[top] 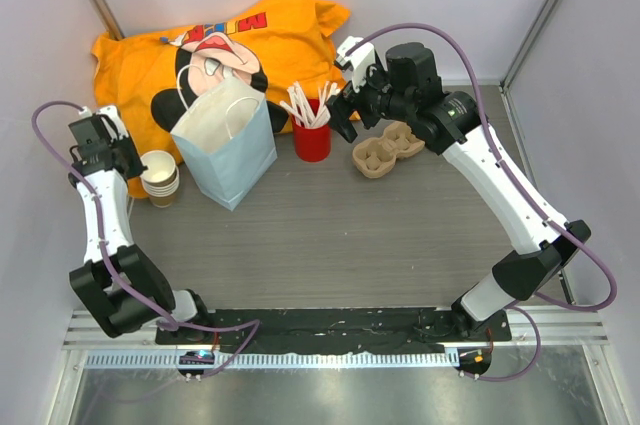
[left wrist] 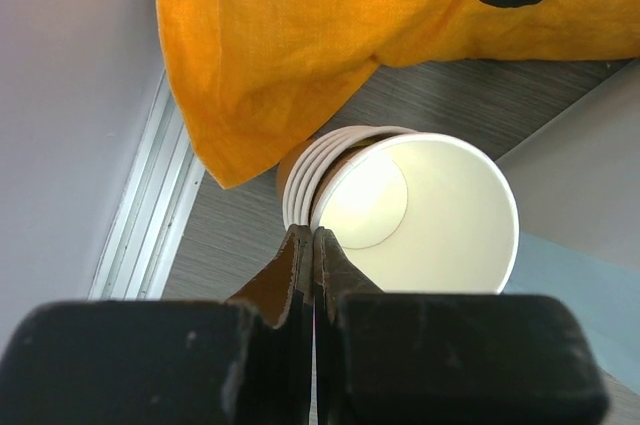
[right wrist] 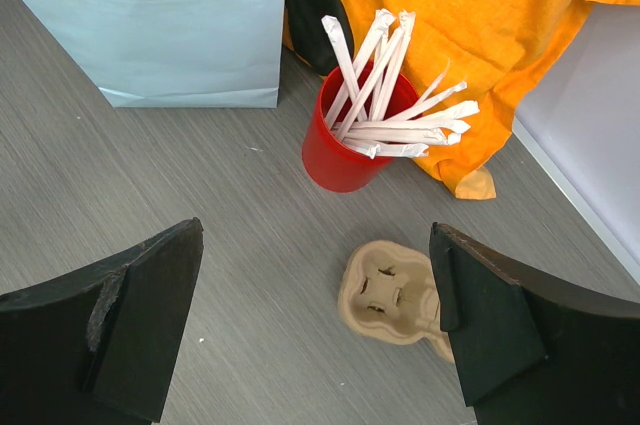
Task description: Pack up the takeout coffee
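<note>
The takeout coffee with its black lid is out of view in every frame. My left gripper (top: 112,148) is shut on the rim of the top paper cup at the far left. In the left wrist view its tips (left wrist: 315,237) lie over the near rim of a stack of lidless brown paper cups (left wrist: 420,215). My right gripper (top: 345,115) is open and empty. It hangs above the table (right wrist: 315,228) between a red cup of white sticks (right wrist: 345,150) and a cardboard cup carrier (right wrist: 385,295). A light blue paper bag (top: 225,140) stands open.
The cup stack (top: 160,177) stands left of the bag, the red cup (top: 312,140) and carrier (top: 388,150) right of it. An orange printed cloth (top: 230,35) lies behind them. Walls close the left, back and right sides.
</note>
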